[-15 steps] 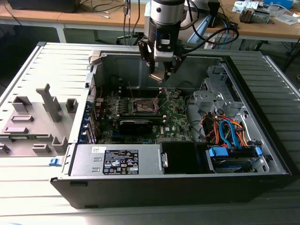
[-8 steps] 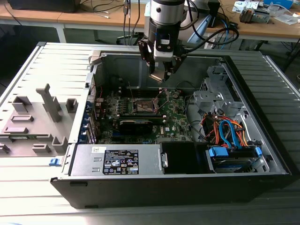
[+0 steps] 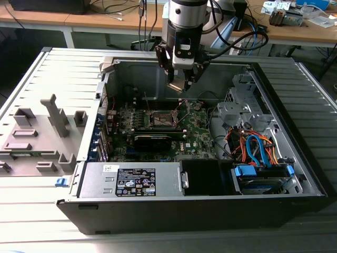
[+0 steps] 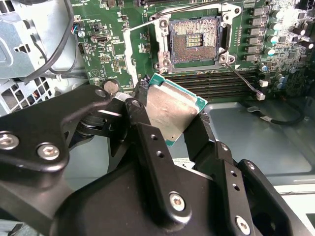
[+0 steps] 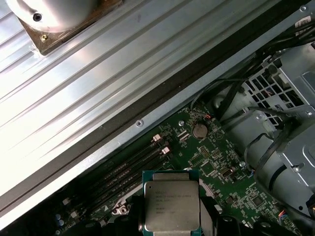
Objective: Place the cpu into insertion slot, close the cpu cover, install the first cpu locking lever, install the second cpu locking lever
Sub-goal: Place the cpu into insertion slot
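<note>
My gripper [image 3: 180,84] hangs inside the open computer case, above the motherboard [image 3: 158,132]. It is shut on the cpu [image 4: 172,110], a flat square chip with a silver-grey top and a green edge, pinched tilted between the two black fingers [image 4: 147,142]. The first wrist view shows the cpu [image 5: 172,206] from above, over the board. The insertion slot [image 4: 194,42] lies open beyond the chip, its dark contact field bare inside a silvery rim; it also appears in the exterior view [image 3: 162,120]. A thin wire lever [image 4: 241,78] stands loose beside the slot. I cannot make out the cpu cover.
Long black memory slots [image 4: 211,81] run between chip and socket. A long black card [image 3: 152,139] sits in front of the socket. A power supply [image 3: 131,182] and a drive cage with coloured cables [image 3: 258,153] fill the case's near side. A grey fixture [image 3: 42,132] lies at the exterior view's left.
</note>
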Available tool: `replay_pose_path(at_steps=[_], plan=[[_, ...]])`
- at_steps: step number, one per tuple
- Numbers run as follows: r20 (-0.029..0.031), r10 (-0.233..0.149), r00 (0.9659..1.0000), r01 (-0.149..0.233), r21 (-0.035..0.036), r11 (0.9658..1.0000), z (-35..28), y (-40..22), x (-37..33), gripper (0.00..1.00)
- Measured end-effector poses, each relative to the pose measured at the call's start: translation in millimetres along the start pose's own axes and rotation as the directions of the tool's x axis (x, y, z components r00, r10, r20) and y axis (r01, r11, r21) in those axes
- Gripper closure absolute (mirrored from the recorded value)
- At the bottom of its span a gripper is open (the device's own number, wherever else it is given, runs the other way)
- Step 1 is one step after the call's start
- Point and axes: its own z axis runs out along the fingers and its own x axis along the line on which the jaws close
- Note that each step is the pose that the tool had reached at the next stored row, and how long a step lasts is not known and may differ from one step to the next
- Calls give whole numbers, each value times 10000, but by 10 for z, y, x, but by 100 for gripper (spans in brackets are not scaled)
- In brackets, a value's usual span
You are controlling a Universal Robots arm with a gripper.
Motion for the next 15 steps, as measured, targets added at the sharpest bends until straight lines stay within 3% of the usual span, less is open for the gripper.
replay_pose_path(at_steps=[15], plan=[[7,99,10000,-99,-2,10000,4,0,0,45]])
